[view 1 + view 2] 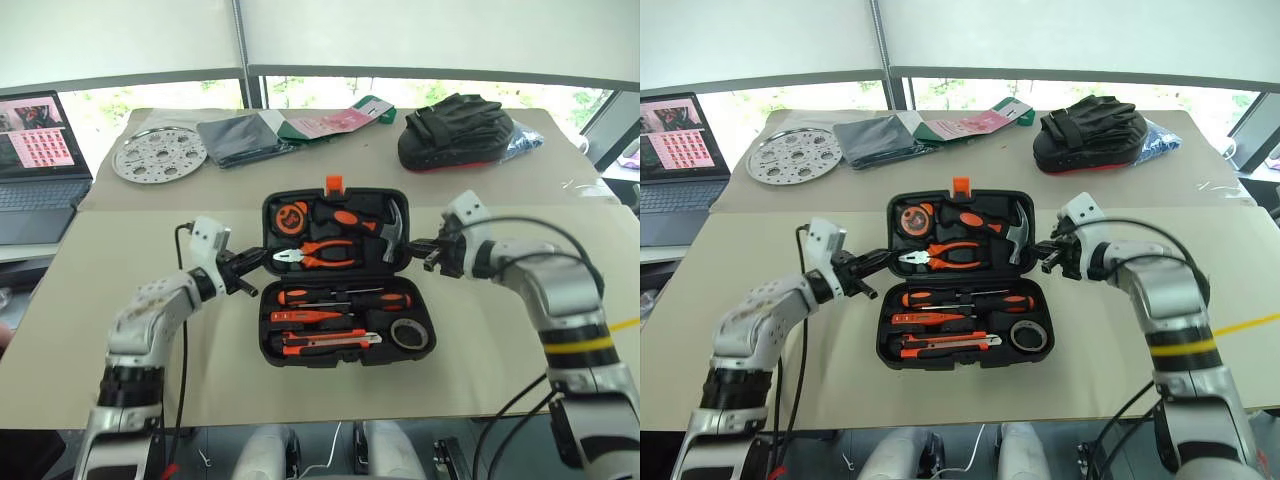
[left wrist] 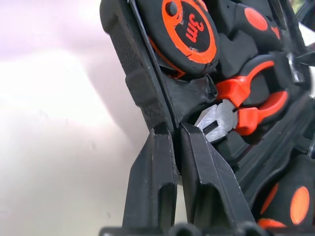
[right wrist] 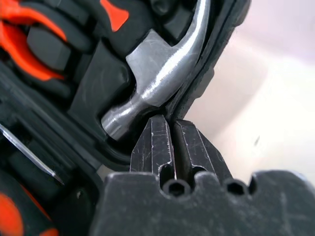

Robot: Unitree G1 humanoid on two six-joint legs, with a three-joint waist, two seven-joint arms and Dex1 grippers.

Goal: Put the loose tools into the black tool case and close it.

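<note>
With every slot in its near half filled, the black tool case (image 1: pixel 336 275) lies open at the middle of the tan table (image 1: pixel 120 350), and the work appears to have turned to shutting it. The utility knife (image 1: pixel 330 343) sits in the row nearest the robot, the tester screwdriver (image 1: pixel 308 316) just beyond it, then the two screwdrivers (image 1: pixel 345 297) side by side toward the hinge. At that hinge line the left gripper (image 1: pixel 250 263) pinches the rim of the far half on the case's left edge, fingers closed on the plastic beside the tape measure (image 2: pixel 189 29) and pliers (image 1: pixel 320 255). The right gripper (image 1: pixel 425 255) clamps the matching rim on the case's right edge, next to the hammer (image 3: pixel 157 78). Such a twin hold likely lets both arms fold the lid evenly toward the robot. The orange latch (image 1: pixel 334 183) stands at the case's far edge; beyond the case lies a black padded bag (image 1: pixel 455 135).
</note>
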